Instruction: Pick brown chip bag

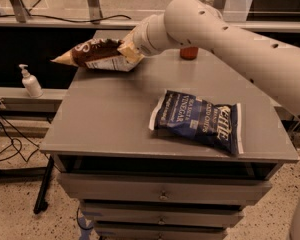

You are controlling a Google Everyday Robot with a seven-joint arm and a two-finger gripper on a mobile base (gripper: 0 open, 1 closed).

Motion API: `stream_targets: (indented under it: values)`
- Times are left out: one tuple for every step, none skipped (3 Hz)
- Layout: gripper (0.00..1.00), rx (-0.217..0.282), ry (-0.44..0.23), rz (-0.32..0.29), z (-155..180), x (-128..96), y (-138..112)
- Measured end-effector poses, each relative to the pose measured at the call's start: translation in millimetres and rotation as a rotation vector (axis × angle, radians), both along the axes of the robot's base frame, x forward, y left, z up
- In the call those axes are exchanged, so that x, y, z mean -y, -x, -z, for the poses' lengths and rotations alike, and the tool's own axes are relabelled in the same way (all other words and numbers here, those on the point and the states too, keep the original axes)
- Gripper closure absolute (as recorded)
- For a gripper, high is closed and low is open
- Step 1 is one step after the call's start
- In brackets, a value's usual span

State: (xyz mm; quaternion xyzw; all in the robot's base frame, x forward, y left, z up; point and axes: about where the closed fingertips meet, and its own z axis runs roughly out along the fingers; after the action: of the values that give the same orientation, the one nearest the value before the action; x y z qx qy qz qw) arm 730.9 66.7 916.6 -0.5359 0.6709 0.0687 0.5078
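The brown chip bag [92,53], dark brown with tan ends and white lettering, hangs tilted in the air over the far left corner of the grey cabinet top [110,119]. Its right tan end is caught in my gripper [126,51], which is mostly hidden behind the wrist of my white arm. The arm reaches in from the right. The bag's left tip points out past the cabinet's left edge.
A dark blue Kettle chip bag [200,121] lies flat at the front right of the top. A small red object [189,53] stands at the back behind my arm. A white pump bottle [30,81] stands on a low ledge to the left. Drawers [160,194] are below.
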Motion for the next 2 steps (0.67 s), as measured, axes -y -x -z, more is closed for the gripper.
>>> stream_targets:
  values:
    - [1.00,0.058,-0.037,-0.035,-33.4,-3.3,9.2]
    - [1.00,0.135,-0.074,-0.060,-71.8,-3.5,20.9]
